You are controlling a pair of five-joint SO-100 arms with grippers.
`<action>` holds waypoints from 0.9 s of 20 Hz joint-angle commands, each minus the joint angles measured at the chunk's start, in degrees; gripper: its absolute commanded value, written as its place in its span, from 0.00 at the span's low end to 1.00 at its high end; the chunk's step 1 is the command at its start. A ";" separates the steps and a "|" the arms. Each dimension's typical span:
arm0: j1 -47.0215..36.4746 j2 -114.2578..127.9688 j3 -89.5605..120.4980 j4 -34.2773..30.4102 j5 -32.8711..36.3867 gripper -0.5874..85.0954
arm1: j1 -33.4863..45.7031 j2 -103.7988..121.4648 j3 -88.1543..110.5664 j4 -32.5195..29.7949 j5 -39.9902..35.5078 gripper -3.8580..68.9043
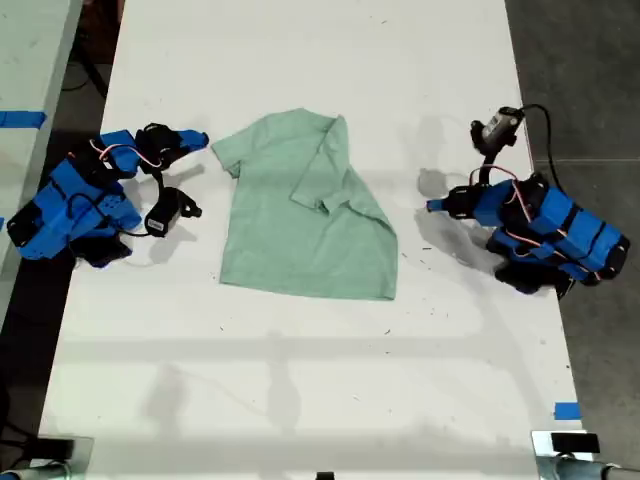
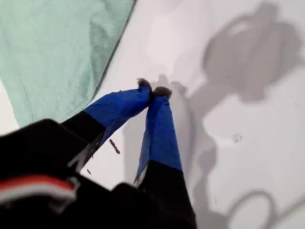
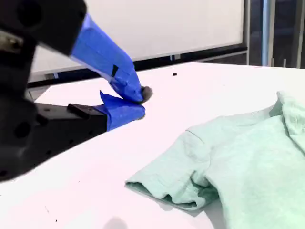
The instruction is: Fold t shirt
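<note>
The pale mint-green t shirt lies on the white table, its neck toward the far edge. The sleeve on the exterior view's right is folded in over the chest; the other sleeve lies flat. My first gripper is shut on nothing, low over bare table just off the shirt's edge on the exterior view's right. My second gripper is also shut and empty, beside the flat sleeve on the exterior view's left.
Both blue arm bodies rest folded near the table's side edges in the exterior view. Blue tape marks sit near the front corner on that view's right. Dark floor borders the table.
</note>
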 commanded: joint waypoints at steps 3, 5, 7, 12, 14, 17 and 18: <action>-0.09 0.53 2.20 0.18 -1.41 0.00 | 2.46 0.88 2.64 4.22 9.32 0.08; -0.18 0.53 2.20 0.18 -1.41 0.00 | 2.02 0.88 2.64 4.22 9.23 0.08; -0.18 0.53 2.20 0.18 -1.41 0.00 | 1.76 0.88 2.64 4.22 9.23 0.08; -0.18 0.53 2.20 0.18 -1.41 0.00 | 1.67 0.88 2.64 4.22 9.23 0.08; -0.18 0.53 2.20 0.18 -1.41 0.00 | 1.41 0.88 2.64 4.22 9.23 0.08; -0.18 0.53 2.20 0.18 -1.41 0.00 | 1.32 0.88 2.64 4.22 9.23 0.08; -0.18 0.53 2.20 0.18 -1.41 0.00 | 1.05 0.88 2.64 4.22 9.23 0.08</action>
